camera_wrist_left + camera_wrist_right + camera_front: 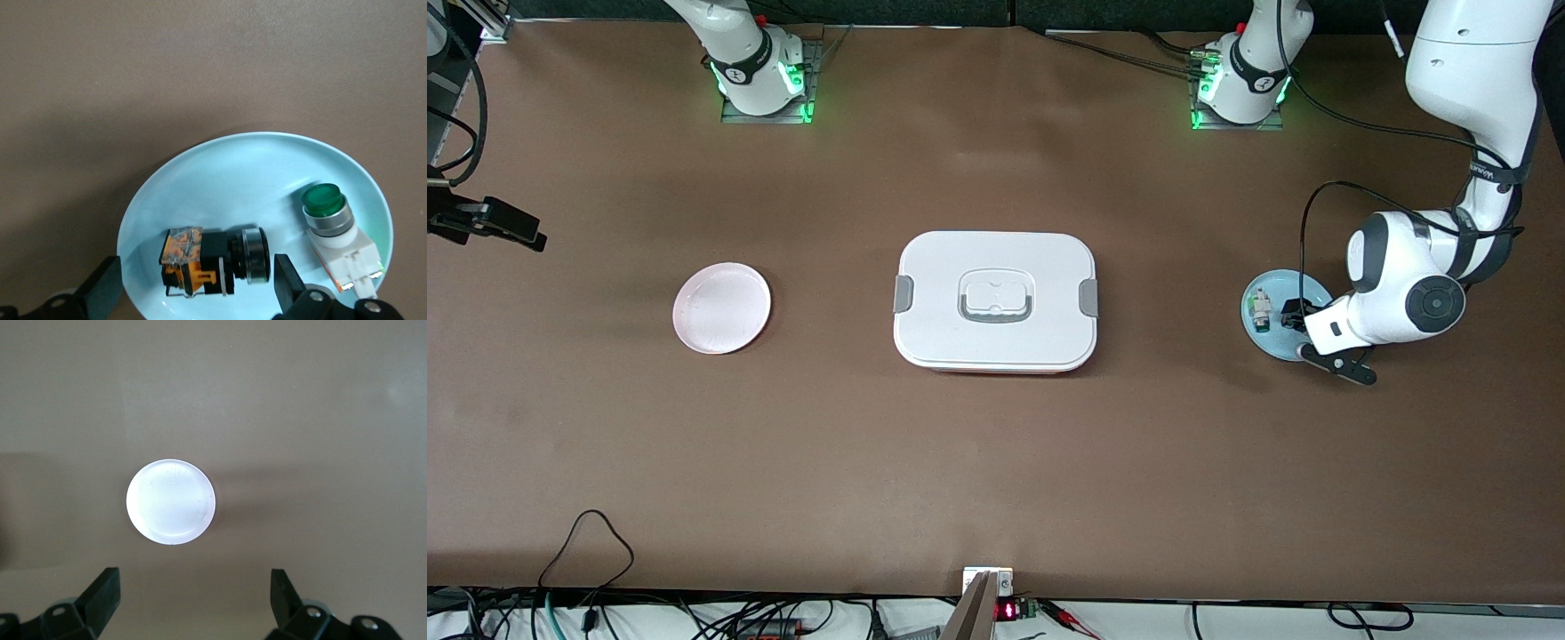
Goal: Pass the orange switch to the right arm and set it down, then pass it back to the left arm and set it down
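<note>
The orange switch (212, 261), black with an orange end and a silver ring, lies on its side in a pale blue plate (220, 180) at the left arm's end of the table. My left gripper (197, 272) hangs low over this plate (1276, 342), open, with one finger on each side of the switch and apart from it. The white box (996, 300) with grey latches sits mid-table. My right gripper (193, 588) is open and holds nothing, high above the table beside a pink plate (171, 501).
A white-and-green component (333, 230) lies in the blue plate beside the switch, also seen as a small part (1260, 308) from the front. The pink plate (721, 308) sits toward the right arm's end. Cables run along the table's front edge.
</note>
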Controlling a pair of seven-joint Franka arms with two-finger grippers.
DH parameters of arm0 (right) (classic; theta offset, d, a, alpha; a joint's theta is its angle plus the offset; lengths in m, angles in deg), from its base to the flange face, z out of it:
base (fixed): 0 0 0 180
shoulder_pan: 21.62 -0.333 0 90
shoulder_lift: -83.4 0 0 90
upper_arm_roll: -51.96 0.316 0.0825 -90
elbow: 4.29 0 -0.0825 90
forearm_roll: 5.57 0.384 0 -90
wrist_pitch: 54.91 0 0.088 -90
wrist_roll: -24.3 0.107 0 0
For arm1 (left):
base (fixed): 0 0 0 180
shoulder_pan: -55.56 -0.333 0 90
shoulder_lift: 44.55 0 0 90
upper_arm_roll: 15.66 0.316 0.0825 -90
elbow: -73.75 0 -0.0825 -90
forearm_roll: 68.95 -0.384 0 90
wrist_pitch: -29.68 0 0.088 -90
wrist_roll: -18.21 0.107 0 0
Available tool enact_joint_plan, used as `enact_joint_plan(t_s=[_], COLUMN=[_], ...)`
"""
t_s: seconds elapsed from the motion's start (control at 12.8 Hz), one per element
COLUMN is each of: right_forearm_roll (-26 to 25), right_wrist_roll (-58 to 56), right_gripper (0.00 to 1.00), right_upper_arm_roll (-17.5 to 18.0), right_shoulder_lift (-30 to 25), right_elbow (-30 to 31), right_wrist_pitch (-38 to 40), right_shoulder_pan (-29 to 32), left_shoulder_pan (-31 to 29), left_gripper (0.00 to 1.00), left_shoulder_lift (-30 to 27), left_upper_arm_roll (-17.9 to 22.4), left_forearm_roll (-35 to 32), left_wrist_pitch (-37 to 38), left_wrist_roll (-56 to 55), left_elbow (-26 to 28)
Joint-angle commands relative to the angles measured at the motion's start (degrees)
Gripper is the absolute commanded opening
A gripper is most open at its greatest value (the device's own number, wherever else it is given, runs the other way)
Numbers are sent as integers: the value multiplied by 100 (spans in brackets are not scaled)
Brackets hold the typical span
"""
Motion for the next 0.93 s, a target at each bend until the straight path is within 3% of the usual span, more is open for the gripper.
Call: enact_joint_plan(t_s=[0.0,0.47,0.54,0.7,0.86], right_forearm_roll=[79,70,79,79,70], right_wrist_roll=[-63,-63,-54,-63,-62], right_gripper=[100,100,100,100,100], right_upper_arm_roll=[53,61,70,70,79], right_shoulder_lift=[24,147,165,165,182], right_elbow=[-113,-104,-87,-78,-78], right_wrist_pitch=[108,116,116,230,327], right_shoulder_pan=[74,56,30,-5,-67], left_shoulder_pan=[-24,-24,-24,-24,-24], left_gripper=[100,100,95,57,53], left_shoulder_lift=[-14,4,4,-14,-23], left_upper_arm_roll=[10,10,10,10,10], left_forearm_roll=[-80,-54,-54,-19,17], left_wrist_pitch=[-350,-351,-333,-228,-114], left_wrist_roll=[112,103,103,59,68], left_elbow=[277,313,313,322,313])
